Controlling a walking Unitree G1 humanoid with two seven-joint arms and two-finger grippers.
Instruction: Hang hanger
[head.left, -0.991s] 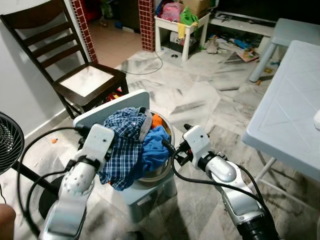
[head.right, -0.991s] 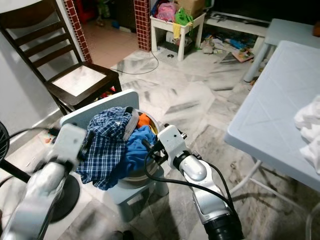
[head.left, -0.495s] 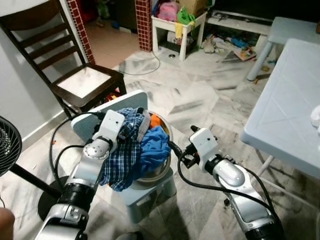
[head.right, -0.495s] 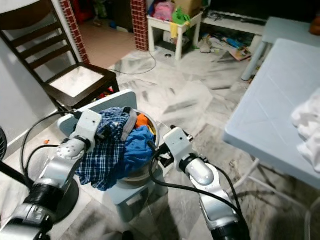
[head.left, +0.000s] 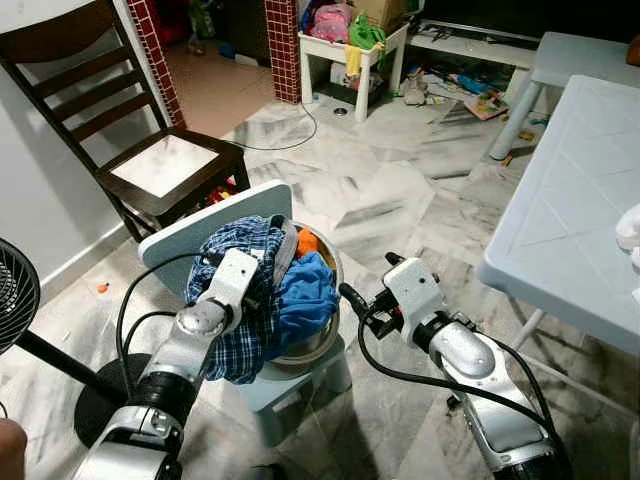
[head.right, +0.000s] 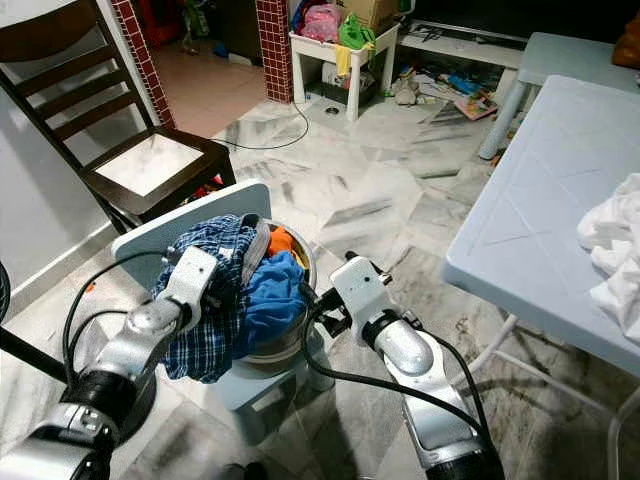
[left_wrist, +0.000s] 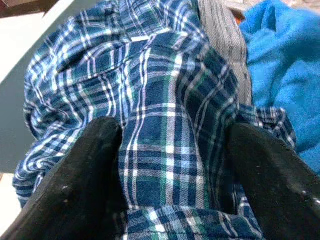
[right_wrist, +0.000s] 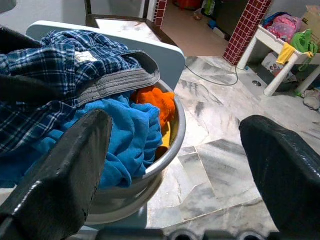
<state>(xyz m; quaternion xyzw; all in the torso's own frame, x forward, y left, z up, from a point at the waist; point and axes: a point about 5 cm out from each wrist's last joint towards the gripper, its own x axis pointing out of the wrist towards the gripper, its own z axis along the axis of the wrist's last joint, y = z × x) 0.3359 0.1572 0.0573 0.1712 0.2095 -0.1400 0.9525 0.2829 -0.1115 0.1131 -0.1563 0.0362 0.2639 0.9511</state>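
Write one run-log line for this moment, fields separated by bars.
left gripper: open, fingers on plaid shorts | right gripper: open, beside metal basin | hanger: not yet hung

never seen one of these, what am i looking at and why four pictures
It is a walking humanoid robot with two silver arms, each ending in a hand of two black fingers. Two pictures come from the stereo camera on its head, looking down; the other two come from cameras on its wrists. In front stands a metal basin heaped with laundry on a pale stool. The left hand is open, its fingers astride blue plaid shorts. The right hand is open beside the basin, holding nothing. A dark wooden chair and a white table stand nearby.
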